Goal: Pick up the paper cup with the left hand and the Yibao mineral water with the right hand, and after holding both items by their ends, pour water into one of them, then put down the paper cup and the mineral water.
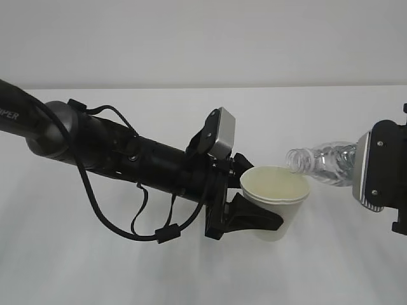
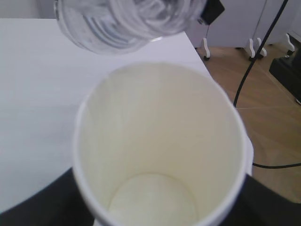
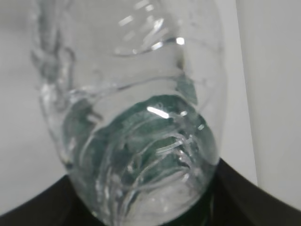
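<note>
Cup [image 1: 275, 197] is thin paper and crushes easily; I keep left jaws pinching its lower wall lightly. Bottle [image 1: 321, 162], slick and light, sits tipped over the rim, right jaws clamping its base.

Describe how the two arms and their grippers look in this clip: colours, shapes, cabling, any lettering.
The left arm is a black tube with a grey rounded joint, white lettering near its base, looping black cables and a grey box-shaped module at the wrist; the left gripper has black fingers. The right gripper shows a black body with a light grey plate and visible screws.
</note>
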Available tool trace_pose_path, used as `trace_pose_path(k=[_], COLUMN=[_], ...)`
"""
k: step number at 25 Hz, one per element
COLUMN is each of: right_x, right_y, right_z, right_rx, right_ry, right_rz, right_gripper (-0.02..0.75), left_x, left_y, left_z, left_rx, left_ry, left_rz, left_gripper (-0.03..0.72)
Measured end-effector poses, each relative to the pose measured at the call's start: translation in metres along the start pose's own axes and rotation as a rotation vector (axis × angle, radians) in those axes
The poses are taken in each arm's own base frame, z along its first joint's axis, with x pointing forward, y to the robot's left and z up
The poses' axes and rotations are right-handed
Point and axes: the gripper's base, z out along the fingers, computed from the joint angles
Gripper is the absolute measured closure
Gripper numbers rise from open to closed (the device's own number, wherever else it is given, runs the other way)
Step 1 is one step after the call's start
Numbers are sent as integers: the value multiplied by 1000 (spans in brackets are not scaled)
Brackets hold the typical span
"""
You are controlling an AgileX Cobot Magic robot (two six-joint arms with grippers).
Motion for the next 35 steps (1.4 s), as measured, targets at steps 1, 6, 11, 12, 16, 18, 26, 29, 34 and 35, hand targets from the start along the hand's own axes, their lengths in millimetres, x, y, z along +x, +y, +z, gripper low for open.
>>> trace_pose_path(k=[1,6,11,12,16,18,26,29,34,35], right_x=[0,0,-2,-2,-2,-1,-1,-1,-1,-1], right_y=[0,-1,-8,-10,-11,-11,-11,-11,-11,-11], right_z=[0,0,-1,-1,-1,-1,-1,-1,-1,-1], right_rx=[0,2,24,29,34,34,33,34,34,33], right_ry=[0,3,2,2,7,11,12,20,26,32], right_rz=[0,0,-1,-1,-1,-15,-41,-41,-50,-57], right_gripper=[306,306,306,306,306,306,306,306,306,306], left_x=[0,0,0,0,0,0,0,0,0,0], left_y=[0,0,-1,-1,-1,-1,-1,-1,-1,-1], left_z=[0,0,1,1,1,1,1,1,1,1], left_rx=[0,0,3,3,3,3,4,4,4,4], left_ry=[0,0,-1,-1,-1,-1,-2,-2,-2,-2], left_rz=[0,0,1,1,1,1,1,1,1,1], left_gripper=[207,207,207,207,207,207,207,207,207,207])
